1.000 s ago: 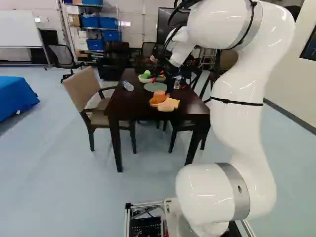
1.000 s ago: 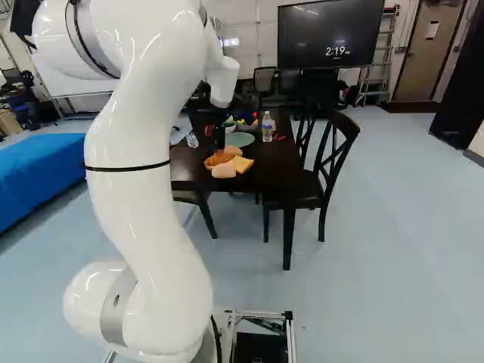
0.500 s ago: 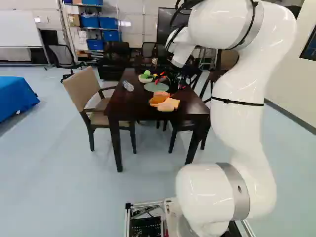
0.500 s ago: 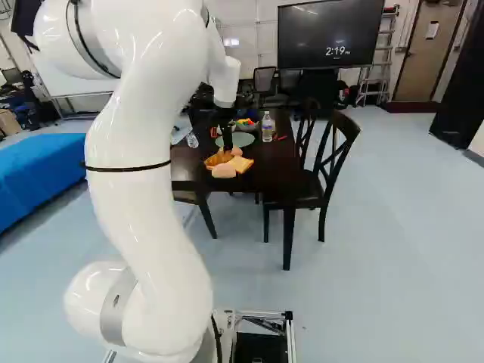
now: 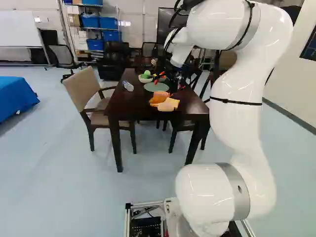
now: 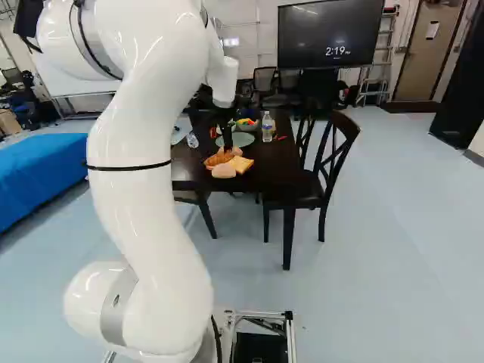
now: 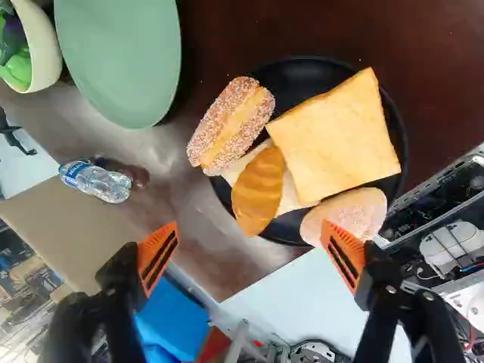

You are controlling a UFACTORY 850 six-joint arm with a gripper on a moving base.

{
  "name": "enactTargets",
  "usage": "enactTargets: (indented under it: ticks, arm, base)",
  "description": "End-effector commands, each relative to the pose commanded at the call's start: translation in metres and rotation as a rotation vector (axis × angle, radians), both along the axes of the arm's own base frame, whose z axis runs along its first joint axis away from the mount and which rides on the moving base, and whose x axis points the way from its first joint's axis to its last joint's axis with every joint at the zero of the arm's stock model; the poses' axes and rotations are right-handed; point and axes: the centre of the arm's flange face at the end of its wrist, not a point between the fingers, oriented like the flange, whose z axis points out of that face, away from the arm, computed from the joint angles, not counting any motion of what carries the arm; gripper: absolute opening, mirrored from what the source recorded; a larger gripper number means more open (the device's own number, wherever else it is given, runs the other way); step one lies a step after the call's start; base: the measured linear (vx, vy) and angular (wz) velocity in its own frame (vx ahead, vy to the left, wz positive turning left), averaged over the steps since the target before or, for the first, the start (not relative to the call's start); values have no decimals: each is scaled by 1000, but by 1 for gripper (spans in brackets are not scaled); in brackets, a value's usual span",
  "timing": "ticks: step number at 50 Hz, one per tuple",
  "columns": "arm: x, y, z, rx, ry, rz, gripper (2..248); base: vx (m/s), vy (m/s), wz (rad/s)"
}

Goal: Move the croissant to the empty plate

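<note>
lying among other breads [image 7: 333,144] on the black plate [image 7: 299,72], the croissant [image 7: 258,193] is ungripped; the gripper [image 7: 249,240] stands wide open near that plate. nothing looks done: grasp, lift and placing on the green plate [image 7: 121,60], near the black plate, remain.

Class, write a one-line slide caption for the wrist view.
An open gripper faces a black plate of assorted breads, croissant among them, with an empty green plate nearby.

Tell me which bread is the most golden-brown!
It's the croissant, the ridged one beside the big square bread. That square bread and the rounded bun are paler, and the long roll is speckled with white.
</note>
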Motion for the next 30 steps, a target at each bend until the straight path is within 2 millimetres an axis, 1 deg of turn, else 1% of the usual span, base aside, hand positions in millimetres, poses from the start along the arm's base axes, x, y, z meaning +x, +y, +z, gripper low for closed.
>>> enactTargets:
  ticks: [30]
  arm:
    - [15,9,0,-1,-13,15,247]
  base:
    - [0,0,0]
